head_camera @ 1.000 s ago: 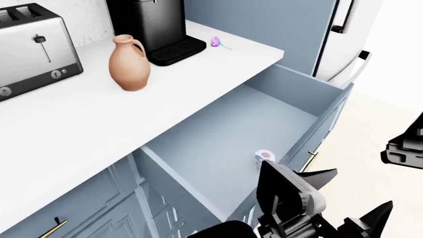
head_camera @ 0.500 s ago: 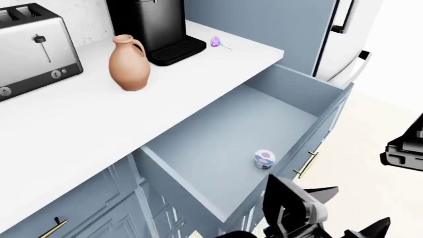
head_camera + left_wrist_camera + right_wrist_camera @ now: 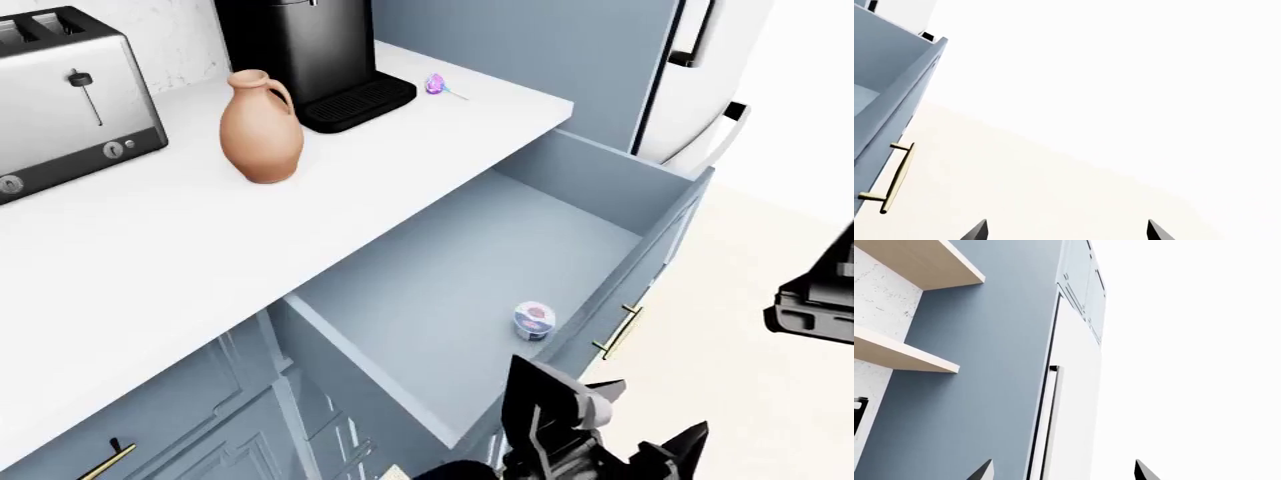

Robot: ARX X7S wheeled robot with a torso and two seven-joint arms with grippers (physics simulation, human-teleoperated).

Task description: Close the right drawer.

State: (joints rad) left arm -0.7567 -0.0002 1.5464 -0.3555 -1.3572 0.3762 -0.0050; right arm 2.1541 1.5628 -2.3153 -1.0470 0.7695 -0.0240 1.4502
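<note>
Right drawer point(image 3: 507, 250) fully pulled out under the white surface point(image 3: 174, 240), brass handle point(image 3: 617, 332) on its front. Left tool point(image 3: 607, 445) spread, empty, just below the front; right tool point(image 3: 814, 300) off to the side, can't tell its state. Risk: left tool slips past the front edge or snags the handle, pushing crooked. Count: one drawer, one small tub point(image 3: 534, 320) inside, one jug point(image 3: 260, 125), one toaster point(image 3: 67, 95), one coffee machine point(image 3: 314, 55).

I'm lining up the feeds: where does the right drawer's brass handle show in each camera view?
Head view: brass handle on the open right drawer front, lower right, above the left gripper.
Left wrist view: handle at the left edge.
Right wrist view: not in it; only the fridge and shelves.
Shared landmark: the drawer's front.
</note>
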